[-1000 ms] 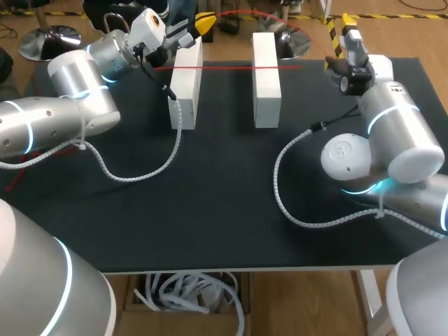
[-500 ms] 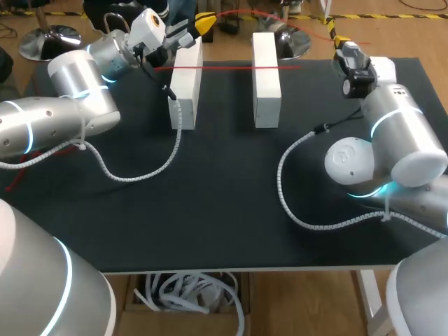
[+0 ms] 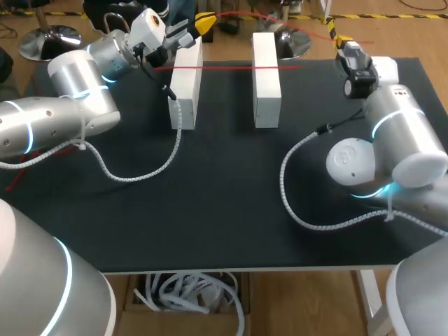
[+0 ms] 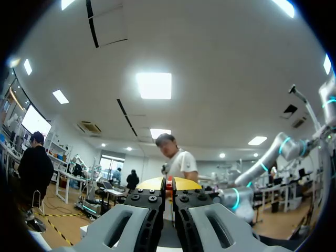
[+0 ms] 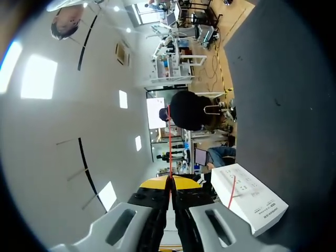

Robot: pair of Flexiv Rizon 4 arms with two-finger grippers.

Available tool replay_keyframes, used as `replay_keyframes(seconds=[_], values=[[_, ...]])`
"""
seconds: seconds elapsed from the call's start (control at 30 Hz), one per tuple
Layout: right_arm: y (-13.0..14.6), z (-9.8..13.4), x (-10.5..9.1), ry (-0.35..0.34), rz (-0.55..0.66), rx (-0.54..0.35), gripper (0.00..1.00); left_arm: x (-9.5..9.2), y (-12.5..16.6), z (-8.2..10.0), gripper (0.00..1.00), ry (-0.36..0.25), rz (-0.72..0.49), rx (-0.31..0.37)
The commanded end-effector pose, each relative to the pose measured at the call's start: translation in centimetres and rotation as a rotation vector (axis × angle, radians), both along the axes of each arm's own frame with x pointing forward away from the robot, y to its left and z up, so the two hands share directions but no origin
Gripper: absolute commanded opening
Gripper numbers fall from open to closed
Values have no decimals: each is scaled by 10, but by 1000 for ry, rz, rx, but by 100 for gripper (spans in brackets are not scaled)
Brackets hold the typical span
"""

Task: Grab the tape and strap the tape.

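**Clamped on tape at both ends**

From above: shows the tape (image 3: 231, 68) lying straight across the left block (image 3: 185, 84) and right block (image 3: 266, 80). Also shows a red strand arcing over their far ends between the left gripper (image 3: 204, 21) and right gripper (image 3: 343, 45) (one strip or two, hard to tell).

Left wrist: looks along fingers pressed together on a sliver of tape (image 4: 169, 182) at the yellow tips.

Right wrist: likewise pinches tape (image 5: 169, 152), which runs straight ahead. Catches the right block (image 5: 252, 202) just beside, red line across its top.

Risks: could slip or snap the strand by pulling apart too hard. Could drag a block askew if the strand snags an edge. Could leave a loose strap by lowering unevenly.
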State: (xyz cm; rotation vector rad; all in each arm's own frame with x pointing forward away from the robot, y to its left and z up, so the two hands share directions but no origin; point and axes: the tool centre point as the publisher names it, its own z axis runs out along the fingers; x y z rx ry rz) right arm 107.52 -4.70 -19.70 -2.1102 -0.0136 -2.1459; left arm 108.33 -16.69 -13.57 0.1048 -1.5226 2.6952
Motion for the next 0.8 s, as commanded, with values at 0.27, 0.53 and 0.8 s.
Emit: replay_keyframes(seconds=[0.27,0.53,0.8], values=[[2,5,4,-6,15,-50,0,-1,0,1,0,1,4,0],[2,5,4,-6,15,-50,0,1,18,2,0,-11,89,254],[2,5,4,-6,15,-50,0,-1,13,6,0,-57,55,570]])
